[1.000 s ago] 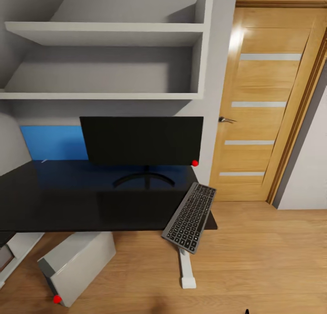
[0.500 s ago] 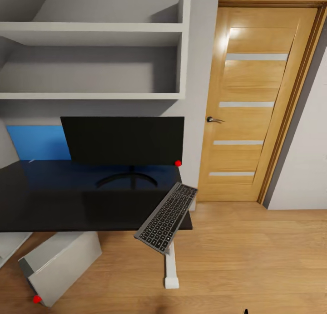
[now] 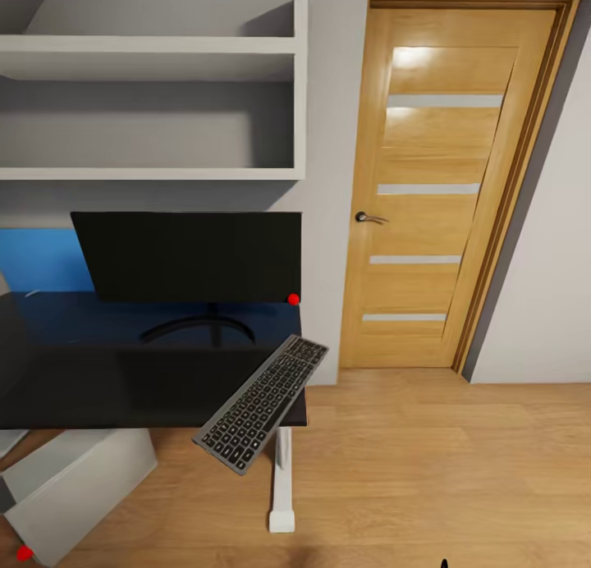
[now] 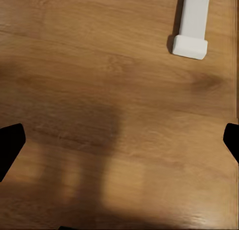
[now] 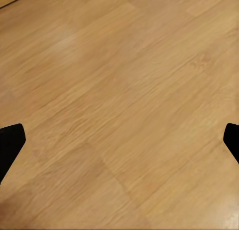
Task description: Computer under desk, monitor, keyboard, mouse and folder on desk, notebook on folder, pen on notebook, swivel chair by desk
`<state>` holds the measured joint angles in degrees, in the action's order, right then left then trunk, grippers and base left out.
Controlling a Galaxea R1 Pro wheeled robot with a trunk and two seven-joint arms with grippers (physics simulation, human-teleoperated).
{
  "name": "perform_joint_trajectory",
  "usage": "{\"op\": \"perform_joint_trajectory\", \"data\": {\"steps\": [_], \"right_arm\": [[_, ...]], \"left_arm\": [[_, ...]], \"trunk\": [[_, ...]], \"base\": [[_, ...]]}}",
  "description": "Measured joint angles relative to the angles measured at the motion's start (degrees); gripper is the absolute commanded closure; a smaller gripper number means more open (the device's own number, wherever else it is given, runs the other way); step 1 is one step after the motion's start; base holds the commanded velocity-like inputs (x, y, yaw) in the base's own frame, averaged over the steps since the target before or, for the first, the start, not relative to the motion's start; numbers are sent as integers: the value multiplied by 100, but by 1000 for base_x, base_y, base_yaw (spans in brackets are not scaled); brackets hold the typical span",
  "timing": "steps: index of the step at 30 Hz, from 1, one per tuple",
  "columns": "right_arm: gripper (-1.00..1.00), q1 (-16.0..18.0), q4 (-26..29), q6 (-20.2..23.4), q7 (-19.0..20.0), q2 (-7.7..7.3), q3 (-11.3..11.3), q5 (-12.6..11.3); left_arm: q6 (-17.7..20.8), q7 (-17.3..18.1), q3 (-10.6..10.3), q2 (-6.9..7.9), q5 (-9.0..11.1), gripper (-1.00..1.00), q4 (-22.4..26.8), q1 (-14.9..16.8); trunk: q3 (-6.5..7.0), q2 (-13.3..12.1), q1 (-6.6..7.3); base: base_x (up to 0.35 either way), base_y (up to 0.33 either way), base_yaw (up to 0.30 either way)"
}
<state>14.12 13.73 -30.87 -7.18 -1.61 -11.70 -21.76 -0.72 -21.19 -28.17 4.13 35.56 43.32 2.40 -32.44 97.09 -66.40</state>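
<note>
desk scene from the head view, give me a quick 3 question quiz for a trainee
1. True or false: the keyboard lies fully on the desk.
2. Which thing stands on the floor partly under the desk? A) monitor B) computer C) door
3. Fill in: the monitor stands on the ____.

Key
1. False: it lies at an angle on the desk's right corner, with one end sticking out past the front edge.
2. B: the grey computer sits low at the left, half beneath the desktop.
3. Desk: it stands toward the back, in front of the wall.
</note>
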Motion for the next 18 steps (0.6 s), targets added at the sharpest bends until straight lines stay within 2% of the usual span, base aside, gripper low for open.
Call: {"op": "perform_joint_trajectory", "data": {"steps": [5,7,12,17,18], "right_arm": [[-100,1,2,-129,2,16,-5,-16],[-100,1,3,-342,5,81,-4,-15],[-100,1,-1,-703,19,172,15,-46],[-100,1,-18,-765,126,210,23,-52],[-100,0,-25,-788,260,244,34,-42]], "left_arm": [[0,0,1,0,0,-100,1,-3],[0,-1,2,0,-6,-100,3,-3],[0,-9,-2,-6,-17,-100,66,0],[0,-10,-3,-21,-17,-100,109,0],[0,-11,0,-21,-17,-100,113,0]], "trunk": [[0,0,0],[0,0,0],[-1,0,-2],[34,-79,41],[52,-119,63]], "base": [[242,-243,184],[166,-160,234],[62,-60,152],[11,-11,30],[2,-2,6]]}}
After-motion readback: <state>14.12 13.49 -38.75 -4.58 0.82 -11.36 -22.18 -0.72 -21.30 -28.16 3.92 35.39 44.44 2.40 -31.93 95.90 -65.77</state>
